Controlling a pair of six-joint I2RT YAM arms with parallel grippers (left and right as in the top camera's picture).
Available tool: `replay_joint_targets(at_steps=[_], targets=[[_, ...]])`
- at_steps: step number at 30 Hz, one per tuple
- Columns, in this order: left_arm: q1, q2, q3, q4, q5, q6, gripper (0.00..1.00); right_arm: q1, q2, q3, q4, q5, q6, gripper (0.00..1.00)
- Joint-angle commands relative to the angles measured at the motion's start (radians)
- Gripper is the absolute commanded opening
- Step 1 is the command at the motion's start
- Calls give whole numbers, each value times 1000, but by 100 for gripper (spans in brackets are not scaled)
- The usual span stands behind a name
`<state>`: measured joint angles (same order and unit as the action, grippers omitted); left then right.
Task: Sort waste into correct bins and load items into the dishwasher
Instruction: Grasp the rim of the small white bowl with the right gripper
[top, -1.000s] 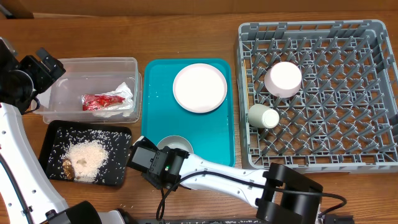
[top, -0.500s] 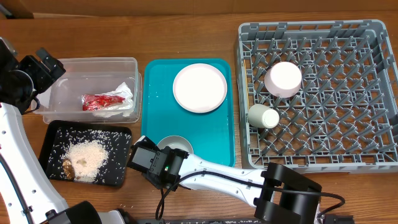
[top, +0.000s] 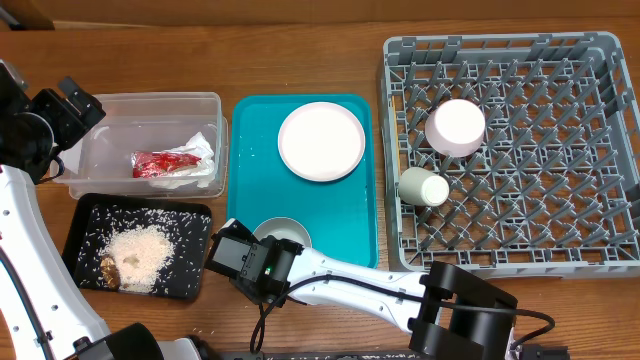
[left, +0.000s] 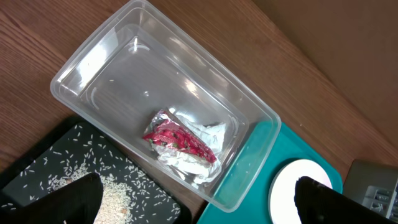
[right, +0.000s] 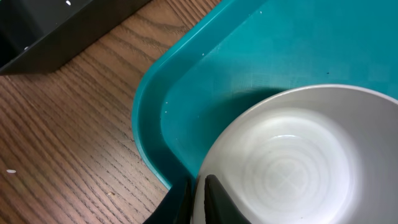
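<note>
The white bowl (top: 284, 234) sits at the front of the teal tray (top: 350, 225). My right gripper (right: 198, 184) is shut on the bowl's near rim (right: 292, 155), one finger inside and one outside. The white plate (top: 321, 141) lies on the teal tray's far half. The small white cup (top: 424, 187) lies on its side in the grey dish rack (top: 600, 140). The red wrapper (left: 179, 138) and white napkin (left: 194, 160) lie in the clear tub (left: 112, 56). Rice (top: 140, 255) and a brown lump (top: 108, 270) lie in the black tray (top: 90, 215). My left gripper (left: 199, 199) is open and empty above the tub.
A round pale-pink dish (top: 456, 127) rests upside down on the rack's pegs behind the cup. The black tray's corner (right: 56, 37) is close to the left of the teal tray's edge (right: 146, 124). Bare wood lies between them.
</note>
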<state>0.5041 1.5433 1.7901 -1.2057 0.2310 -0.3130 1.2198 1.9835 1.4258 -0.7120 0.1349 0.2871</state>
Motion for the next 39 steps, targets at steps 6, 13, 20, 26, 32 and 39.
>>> replay_joint_targets(at_steps=[6,13,20,26,32,39], targets=[[0,1,6,0,5,-9,100,2,9,-6,-4,6,3,8],[0,1,6,0,5,-9,100,2,9,-6,-3,3,3,4],[0,1,6,0,5,-9,100,2,9,-6,-9,0,3,11],[0,1,6,0,5,-9,100,2,9,-6,-25,0,2,13],[0,1,6,0,5,-9,100,2,19,-6,-26,0,2,12],[0,1,6,0,5,-9,100,2,20,-6,-22,0,2,4]])
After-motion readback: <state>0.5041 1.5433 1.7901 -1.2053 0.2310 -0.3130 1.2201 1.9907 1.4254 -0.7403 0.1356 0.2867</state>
